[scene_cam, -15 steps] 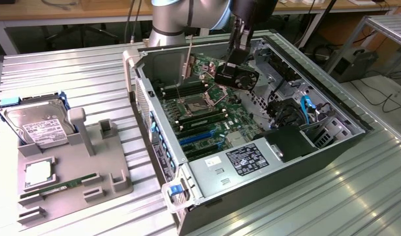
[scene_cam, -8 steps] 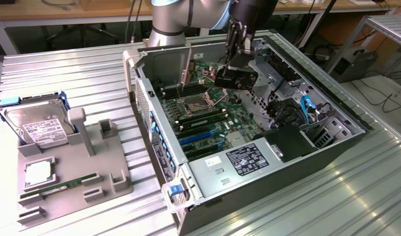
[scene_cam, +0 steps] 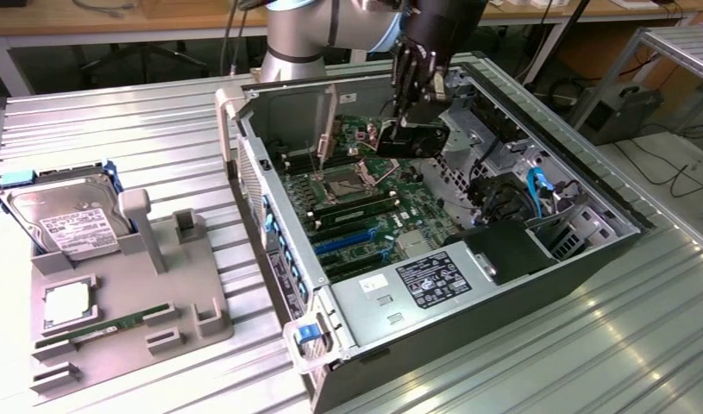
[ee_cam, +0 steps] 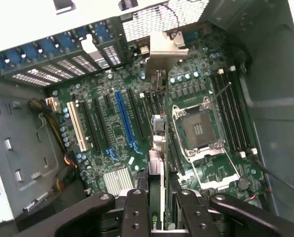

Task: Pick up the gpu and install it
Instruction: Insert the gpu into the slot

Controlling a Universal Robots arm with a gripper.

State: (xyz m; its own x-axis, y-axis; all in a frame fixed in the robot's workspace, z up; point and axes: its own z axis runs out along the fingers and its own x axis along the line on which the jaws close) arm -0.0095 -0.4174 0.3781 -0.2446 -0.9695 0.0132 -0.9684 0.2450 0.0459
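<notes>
My gripper (scene_cam: 413,102) hangs over the far end of the open computer case (scene_cam: 524,285), shut on the gpu (scene_cam: 418,138), a dark card held above the motherboard (scene_cam: 363,211). In the wrist view the gpu (ee_cam: 157,148) runs edge-on away from my two black fingers (ee_cam: 137,207), its pale metal bracket (ee_cam: 164,48) at the far end near the case's rear slots. The card floats above the green motherboard (ee_cam: 107,89), between the blue expansion slot (ee_cam: 124,121) and the empty CPU socket (ee_cam: 198,129), not seated in any slot.
A grey fixture plate (scene_cam: 127,297) lies on the table at the exterior view's left, holding a silver hard drive (scene_cam: 69,220), a green memory stick (scene_cam: 98,328) and a small square chip (scene_cam: 65,302). Case walls, drive bays and cables (scene_cam: 536,194) crowd the interior.
</notes>
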